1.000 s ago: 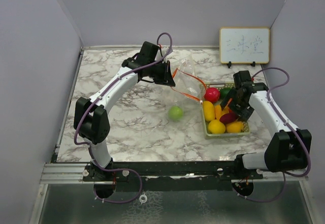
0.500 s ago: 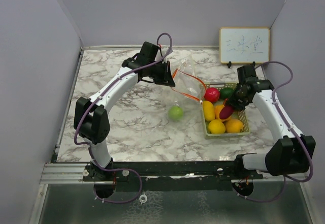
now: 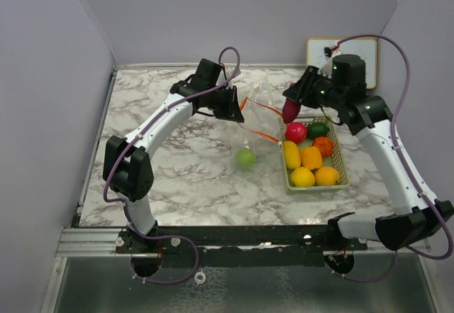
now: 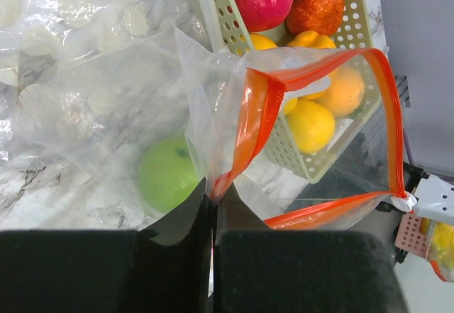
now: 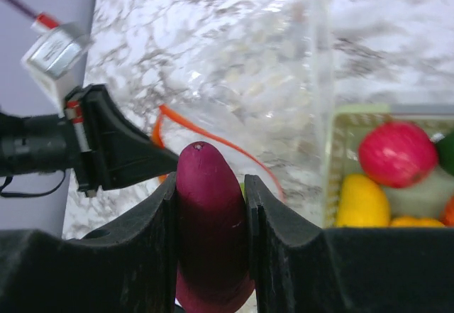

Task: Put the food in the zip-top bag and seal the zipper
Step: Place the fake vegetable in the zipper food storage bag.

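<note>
**Purple piece is hanging over the bag mouth; the rest is waiting in the basket**

Seen from the top camera, the right gripper is hovering at about 1 o'clock from the table's middle. Its two fingers are pressing on either side of a purple vegetable. In the right wrist view that gripper is squeezing the purple piece at its flanks, with the rounded tip poking out past the fingertips. The vegetable is hanging in the air, just above the far right edge of the zip-top bag.

The left gripper is sitting at about 12 o'clock. Its jaws are closed together on the bag's orange zipper strip, pinching one corner of the rim. In the left wrist view the strip is curving into a wide loop, so the mouth is gaping open toward 3 o'clock.

A green apple is lying on the marble table near the centre, at 6 o'clock from the bag mouth. It is showing through clear film in the left wrist view. I cannot tell whether it is inside the bag or only under it.

The pale green basket is standing at 3 o'clock, just beside the bag. It is holding a pink-red fruit, a dark green piece, an orange one and several yellow ones.

A whiteboard is standing at the far edge at 1 o'clock, partly hidden behind the right arm.
</note>
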Controlling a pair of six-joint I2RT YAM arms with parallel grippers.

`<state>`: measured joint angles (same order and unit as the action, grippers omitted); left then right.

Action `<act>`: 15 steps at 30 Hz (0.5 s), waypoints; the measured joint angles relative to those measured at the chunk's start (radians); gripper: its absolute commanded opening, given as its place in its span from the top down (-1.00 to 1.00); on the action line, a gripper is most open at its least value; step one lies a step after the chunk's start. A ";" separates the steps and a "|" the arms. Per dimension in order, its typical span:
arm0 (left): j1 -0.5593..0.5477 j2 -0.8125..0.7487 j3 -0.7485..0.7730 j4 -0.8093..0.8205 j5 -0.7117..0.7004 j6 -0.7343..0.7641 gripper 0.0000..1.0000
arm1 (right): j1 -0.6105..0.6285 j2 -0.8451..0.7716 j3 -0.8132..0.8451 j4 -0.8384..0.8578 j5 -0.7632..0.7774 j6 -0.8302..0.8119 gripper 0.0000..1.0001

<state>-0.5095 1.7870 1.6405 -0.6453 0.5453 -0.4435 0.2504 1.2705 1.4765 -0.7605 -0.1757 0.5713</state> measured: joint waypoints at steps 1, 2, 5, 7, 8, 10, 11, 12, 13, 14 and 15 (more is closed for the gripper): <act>0.000 0.000 0.001 -0.002 0.000 -0.003 1.00 | 0.038 0.017 0.009 0.023 0.010 -0.010 0.96; 0.000 0.000 0.002 -0.003 0.000 -0.007 1.00 | 0.092 0.040 0.013 0.063 0.024 -0.027 0.96; 0.000 0.000 0.007 -0.008 0.002 -0.018 1.00 | 0.179 0.071 -0.005 0.153 0.056 -0.062 0.96; 0.000 0.000 0.013 -0.013 0.007 -0.027 1.00 | 0.208 0.072 -0.043 0.217 0.085 -0.086 0.96; 0.000 0.000 0.016 -0.014 0.008 -0.031 1.00 | 0.213 0.072 -0.060 0.244 0.099 -0.098 0.95; 0.000 -0.001 0.022 -0.016 0.013 -0.040 1.00 | 0.236 0.072 -0.098 0.288 0.135 -0.125 0.93; 0.000 -0.002 0.026 -0.018 0.014 -0.043 1.00 | 0.246 0.072 -0.115 0.302 0.158 -0.139 0.90; 0.000 -0.002 0.028 -0.019 0.018 -0.047 1.00 | 0.260 0.072 -0.131 0.315 0.177 -0.153 0.88; 0.000 -0.002 0.032 -0.020 0.023 -0.052 1.00 | 0.279 0.072 -0.151 0.332 0.202 -0.172 0.84; 0.000 -0.002 0.035 -0.020 0.029 -0.058 1.00 | 0.295 0.072 -0.166 0.343 0.218 -0.186 0.80; 0.000 -0.003 0.037 -0.020 0.037 -0.061 1.00 | 0.311 0.072 -0.183 0.353 0.234 -0.203 0.77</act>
<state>-0.5095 1.7840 1.6775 -0.6651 0.5819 -0.5049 0.5617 1.3426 1.2930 -0.4076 0.0582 0.3687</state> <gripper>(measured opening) 0.019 0.342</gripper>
